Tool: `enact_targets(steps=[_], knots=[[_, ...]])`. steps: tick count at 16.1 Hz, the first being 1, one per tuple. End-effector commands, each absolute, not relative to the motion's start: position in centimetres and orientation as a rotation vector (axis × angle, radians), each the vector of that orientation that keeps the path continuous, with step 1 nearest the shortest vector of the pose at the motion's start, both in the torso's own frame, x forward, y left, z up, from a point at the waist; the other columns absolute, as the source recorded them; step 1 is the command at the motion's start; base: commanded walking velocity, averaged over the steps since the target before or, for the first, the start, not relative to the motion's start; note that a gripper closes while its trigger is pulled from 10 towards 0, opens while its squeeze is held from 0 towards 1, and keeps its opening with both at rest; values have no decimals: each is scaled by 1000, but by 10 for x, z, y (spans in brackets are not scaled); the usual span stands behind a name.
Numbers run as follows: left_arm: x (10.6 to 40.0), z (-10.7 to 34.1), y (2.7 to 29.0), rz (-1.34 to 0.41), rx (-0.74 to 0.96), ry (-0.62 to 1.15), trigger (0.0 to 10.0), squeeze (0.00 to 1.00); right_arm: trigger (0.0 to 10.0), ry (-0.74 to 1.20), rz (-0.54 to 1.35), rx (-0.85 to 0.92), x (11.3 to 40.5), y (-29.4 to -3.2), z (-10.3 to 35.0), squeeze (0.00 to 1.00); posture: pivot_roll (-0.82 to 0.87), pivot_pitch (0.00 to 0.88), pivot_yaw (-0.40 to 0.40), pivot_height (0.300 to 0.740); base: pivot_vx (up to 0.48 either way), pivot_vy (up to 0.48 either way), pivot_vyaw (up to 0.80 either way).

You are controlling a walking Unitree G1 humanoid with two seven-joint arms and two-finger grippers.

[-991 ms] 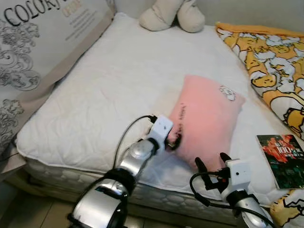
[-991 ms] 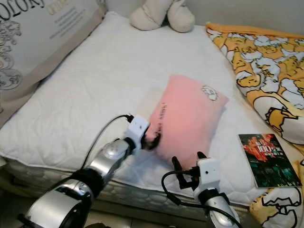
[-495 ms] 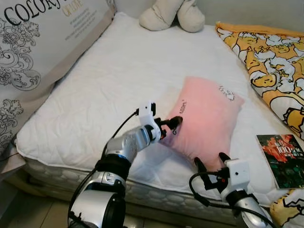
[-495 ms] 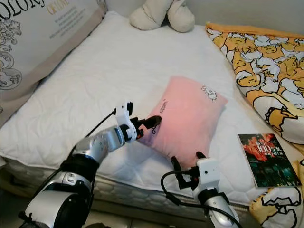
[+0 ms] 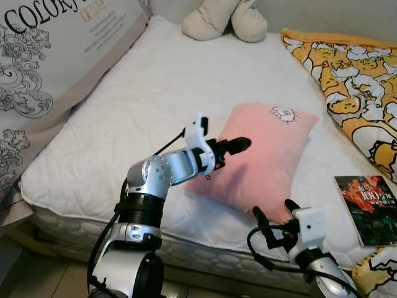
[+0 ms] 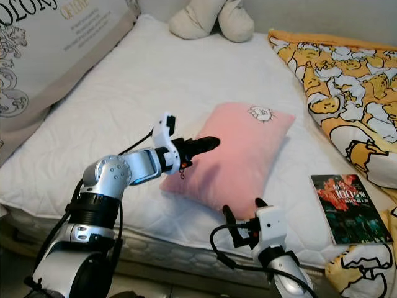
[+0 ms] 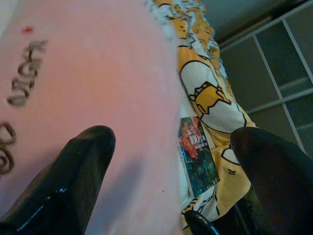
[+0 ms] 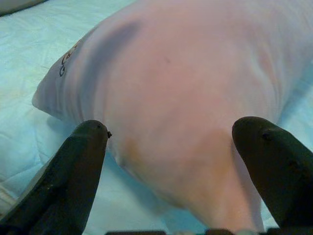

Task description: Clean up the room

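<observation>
From the left eye, the left gripper reaches over the left half of the pink pillow, which lies on the white mattress; its fingers look pressed close together here, tips above the cloth. The right gripper sits just below the pillow's near corner, fingers spread, tips beside the edge. Right of that gripper a book lies flat on the mattress, well apart from the pillow. Beyond the book, a yellow cartoon quilt runs along the bed's right side. Far ahead of both grippers a beige plush toy rests at the head of the bed. Left of the left gripper, a large printed cushion leans along the bed's edge.

From the right eye the scene is the same.

In the left wrist view the fingers stand wide apart with pink cloth between and under them; between them also show the book and part of the quilt. So the left gripper is spread, holding nothing.

In the right wrist view the open fingers flank the pillow's near bulge, which blocks what lies beyond.
</observation>
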State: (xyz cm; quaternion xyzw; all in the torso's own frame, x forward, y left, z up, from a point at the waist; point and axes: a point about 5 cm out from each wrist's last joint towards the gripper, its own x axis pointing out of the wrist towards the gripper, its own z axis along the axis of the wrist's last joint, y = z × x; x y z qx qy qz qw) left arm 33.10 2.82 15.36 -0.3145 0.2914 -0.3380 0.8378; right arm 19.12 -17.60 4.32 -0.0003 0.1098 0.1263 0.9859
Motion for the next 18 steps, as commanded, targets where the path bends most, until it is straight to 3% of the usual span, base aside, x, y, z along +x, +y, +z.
enact_targets(steps=[1, 3, 5, 7, 10, 12, 14, 18], knots=[[325, 172, -4, -795, -603, 494, 10000, 0, 10000, 212, 236, -8, 193, -179, 45, 169, -68, 0, -18, 740, 0, 0, 0], [340, 169, 25, -654, -271, 240, 10000, 0, 10000, 123, 97, -38, 203, -190, 58, 165, -74, 0, -11, 740, 0, 0, 0], [348, 172, 68, -460, -68, 37, 10000, 0, 10000, -4, -70, -44, 215, -205, 85, 161, -80, 0, -7, 740, 0, 0, 0], [339, 172, 88, -395, -17, -55, 10000, 0, 10000, -85, -124, -70, 221, -209, 102, 137, -77, 0, -7, 740, 0, 0, 0], [322, 153, 97, -344, 54, -65, 10000, 0, 10000, -113, -159, -96, 222, -211, 105, 145, -68, 0, -17, 740, 0, 0, 0], [300, 129, 112, -349, 151, -107, 10000, 0, 10000, -97, -211, -102, 211, -214, 98, 153, -63, 0, -24, 740, 0, 0, 0], [286, 114, 121, -375, 131, -52, 10000, 0, 10000, -51, -242, -74, 199, -218, 87, 149, -58, 0, -23, 740, 0, 0, 0], [293, 122, 103, -426, 149, -96, 10000, 0, 10000, -50, -220, -75, 208, -209, 87, 145, -61, 0, -12, 740, 0, 0, 0]])
